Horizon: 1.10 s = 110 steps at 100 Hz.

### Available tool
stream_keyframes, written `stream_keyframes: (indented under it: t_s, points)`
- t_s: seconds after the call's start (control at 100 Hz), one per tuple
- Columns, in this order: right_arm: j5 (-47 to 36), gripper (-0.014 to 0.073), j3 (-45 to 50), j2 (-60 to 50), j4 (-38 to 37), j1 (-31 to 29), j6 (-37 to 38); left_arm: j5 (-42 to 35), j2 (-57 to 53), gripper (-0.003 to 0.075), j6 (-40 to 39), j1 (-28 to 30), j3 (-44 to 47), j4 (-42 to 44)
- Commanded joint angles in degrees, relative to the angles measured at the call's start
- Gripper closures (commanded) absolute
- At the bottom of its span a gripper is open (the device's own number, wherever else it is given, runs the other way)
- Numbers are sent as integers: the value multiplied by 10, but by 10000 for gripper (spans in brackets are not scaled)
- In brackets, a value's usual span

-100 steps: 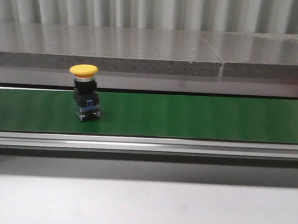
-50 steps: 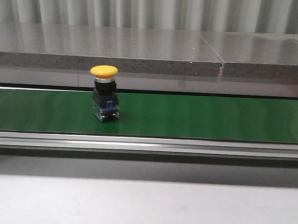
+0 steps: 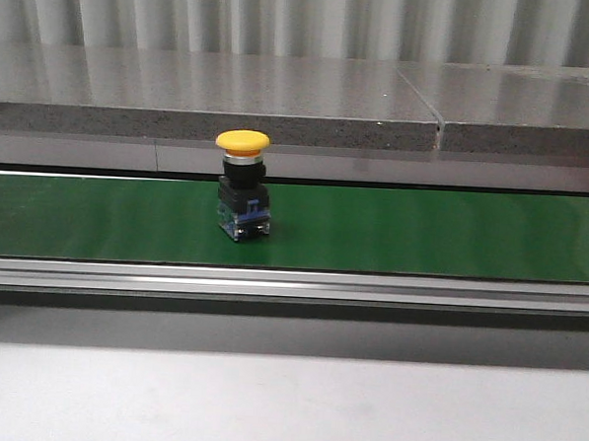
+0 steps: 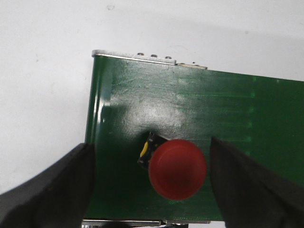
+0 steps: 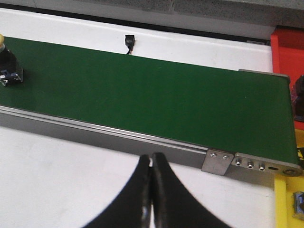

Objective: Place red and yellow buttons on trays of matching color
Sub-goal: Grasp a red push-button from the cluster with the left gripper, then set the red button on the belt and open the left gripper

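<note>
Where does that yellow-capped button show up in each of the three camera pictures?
Front view: the yellow button stands upright on the green belt, left of centre.
Left wrist view: not in it; only a red button sits there between the open tool's fingers.
Right wrist view: its dark base and a sliver of its yellow cap show, cut off at the picture's far left edge.
Shared landmark: the green belt.

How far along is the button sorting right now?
Some buttons already lie in the red and yellow trays. The yellow button rides upright on the green belt, ungrasped. The left gripper hangs over a red button with jaws open on either side, not yet closed. The right gripper is shut and holds nothing. Both buttons are left to place; only parts of the trays show.
</note>
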Motion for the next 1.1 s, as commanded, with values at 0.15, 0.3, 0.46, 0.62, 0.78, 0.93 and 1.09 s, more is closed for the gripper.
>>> stream_keyframes:
  t_s: [0.15, 0.3, 0.46, 0.62, 0.78, 0.93, 1.09]
  points:
    - [-38, 673, -14, 3, 2, 1, -6, -35, -73, 514, 27, -40, -15, -14]
    - [-38, 673, -14, 3, 2, 1, -6, -37, -98, 739, 29, -67, -15, -12]
    - [-38, 673, -14, 3, 2, 1, -6, -41, -116, 741, 30, -99, -12, -3]
    - [-38, 673, -14, 3, 2, 1, -6, -91, -152, 741, 30, -135, 30, 16]
    - [-38, 673, -14, 3, 2, 1, -6, -167, -208, 741, 30, -164, 105, 36]
    - [-38, 673, -14, 3, 2, 1, -6, -238, -272, 741, 30, -172, 179, 36]
    - [-38, 673, -14, 3, 2, 1, -6, -267, -340, 741, 30, -172, 247, 36]
